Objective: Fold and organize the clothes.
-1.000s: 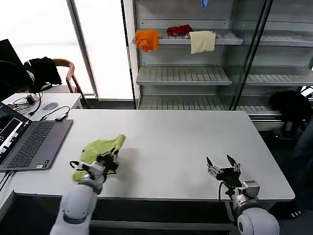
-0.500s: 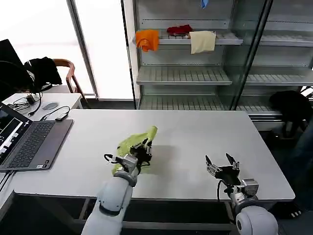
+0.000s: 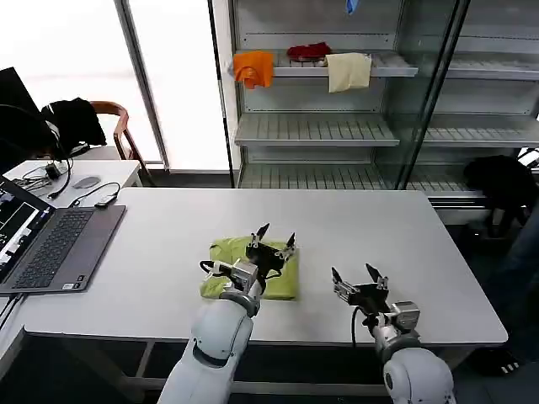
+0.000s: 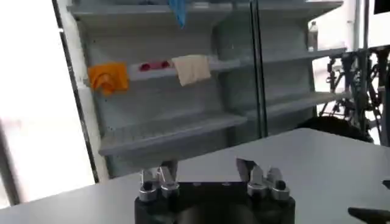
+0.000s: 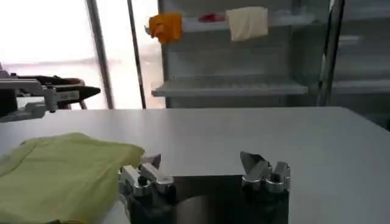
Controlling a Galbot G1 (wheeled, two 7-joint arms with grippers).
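My left end effector is hovering wide open over the folded T-shirt on the counter; my right end effector is moving left toward the shirt, open.

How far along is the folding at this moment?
Done, by the look of it: the lime-green T-shirt lies as a compact folded bundle on the white table. In hand: nothing. The left gripper is open just above the shirt, and the right gripper is open over bare table beside it. Left: possibly neatening or putting the bundle away; whether the fold is tidy underneath is hidden.
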